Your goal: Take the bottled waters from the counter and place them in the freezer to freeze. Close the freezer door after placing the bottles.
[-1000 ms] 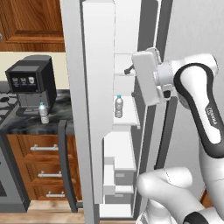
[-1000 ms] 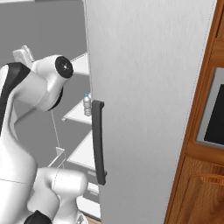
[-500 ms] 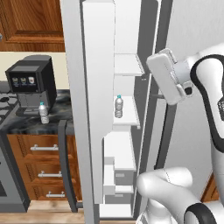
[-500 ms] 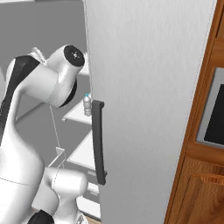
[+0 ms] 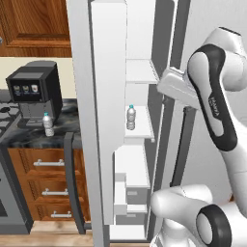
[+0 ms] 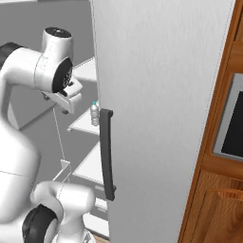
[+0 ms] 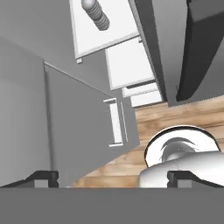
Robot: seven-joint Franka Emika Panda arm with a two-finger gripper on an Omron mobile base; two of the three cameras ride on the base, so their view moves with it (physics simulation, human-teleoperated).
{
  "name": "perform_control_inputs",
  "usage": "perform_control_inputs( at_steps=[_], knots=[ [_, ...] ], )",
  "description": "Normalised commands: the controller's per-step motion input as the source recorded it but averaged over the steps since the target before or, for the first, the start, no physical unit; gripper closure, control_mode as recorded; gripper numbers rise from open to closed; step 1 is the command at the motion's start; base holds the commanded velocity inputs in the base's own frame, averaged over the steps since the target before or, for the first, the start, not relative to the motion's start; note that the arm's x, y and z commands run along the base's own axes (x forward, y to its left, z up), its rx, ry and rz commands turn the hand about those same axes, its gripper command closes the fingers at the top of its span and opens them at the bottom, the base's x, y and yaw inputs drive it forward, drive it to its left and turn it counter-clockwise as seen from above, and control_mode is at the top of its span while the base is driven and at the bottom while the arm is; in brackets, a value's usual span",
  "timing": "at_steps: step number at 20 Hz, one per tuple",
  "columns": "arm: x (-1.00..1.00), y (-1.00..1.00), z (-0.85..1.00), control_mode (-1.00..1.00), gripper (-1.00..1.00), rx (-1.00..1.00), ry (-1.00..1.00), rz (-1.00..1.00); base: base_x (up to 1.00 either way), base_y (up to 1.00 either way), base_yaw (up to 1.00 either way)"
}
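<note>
Empty claw outside the open freezer

The gripper (image 7: 113,178) stood with its jaws wide apart, holding nothing. One water bottle (image 5: 130,117) stood on a white shelf (image 5: 140,130) inside the freezer (image 5: 164,58); the other bottle (image 5: 48,124) stood on the counter (image 5: 29,137) before the coffee machine (image 5: 34,92).

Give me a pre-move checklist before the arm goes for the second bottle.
1. Gripper open and empty: ok, its tips stand wide apart with nothing between them.
2. First bottle upright on the freezer shelf: ok.
3. Second bottle still on the counter, beside the coffee machine: ok, upright.
4. Freezer door open: ok.
5. Arm clear of the freezer shelves: cannot tell.
6. Task complete: not ok, one bottle left and door unclosed.
</note>
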Motion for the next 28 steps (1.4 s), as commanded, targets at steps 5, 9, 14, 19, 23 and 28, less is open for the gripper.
perform_control_inputs(
  at_steps=[5,9,14,19,23,28],
  knots=[
    [-0.05,-0.13,-1.0,-1.0,-1.0,-0.44,0.21,0.07,0.0,0.0,0.0],
    [-0.46,-0.15,-0.84,-1.0,-1.0,-0.04,0.02,0.19,0.0,0.0,0.0],
    [-0.3,0.0,-0.42,-1.0,-1.0,0.0,0.0,0.24,0.0,0.0,0.0],
    [-0.01,0.0,-0.32,-1.0,-1.0,0.0,0.05,0.13,0.0,0.0,0.0],
    [0.0,-0.07,-0.32,-1.0,-1.0,-0.01,0.0,0.11,0.0,0.0,0.0],
    [0.02,-0.13,-0.46,-1.0,-1.0,-0.14,0.0,0.02,0.0,0.0,0.0]
  ],
)
